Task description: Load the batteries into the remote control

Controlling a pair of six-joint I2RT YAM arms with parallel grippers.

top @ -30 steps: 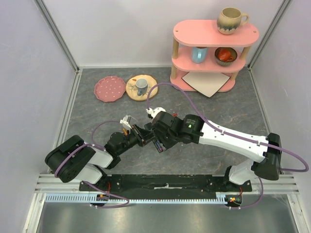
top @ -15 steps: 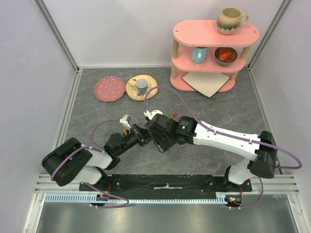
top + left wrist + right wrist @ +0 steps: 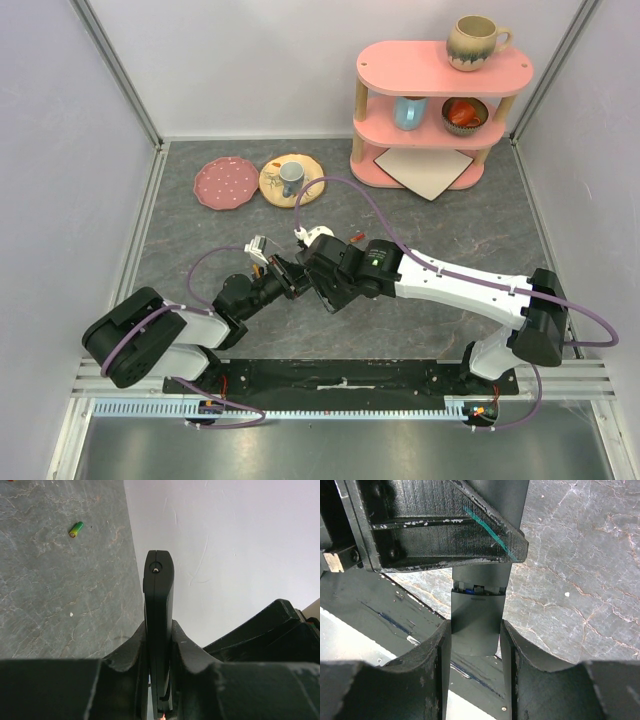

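Note:
The black remote control [image 3: 159, 590] stands edge-on in the left wrist view, with my left gripper [image 3: 159, 630] shut on its flat faces. In the right wrist view my right gripper [image 3: 475, 627] is shut on the sides of the remote control's [image 3: 476, 612] end plate. A narrow gap above that plate shows a blue battery [image 3: 468, 591]. A green battery [image 3: 75, 528] lies loose on the grey table. From above, both grippers meet near the table's middle, left gripper [image 3: 291, 278] against right gripper [image 3: 320, 290], and hide the remote. A small red battery [image 3: 355, 237] lies beside the right wrist.
A pink shelf [image 3: 440, 100] with mugs and a bowl stands at the back right, over a white board [image 3: 425, 170]. A pink plate [image 3: 226, 183] and a yellow plate [image 3: 275, 185] carrying a cup lie at the back left. The black base rail [image 3: 340, 375] runs along the near edge.
The right arm has shifted a little to the left, uncovering the red battery, and has been still for the last half second. The left arm's base link has edged left. Both grips are unchanged.

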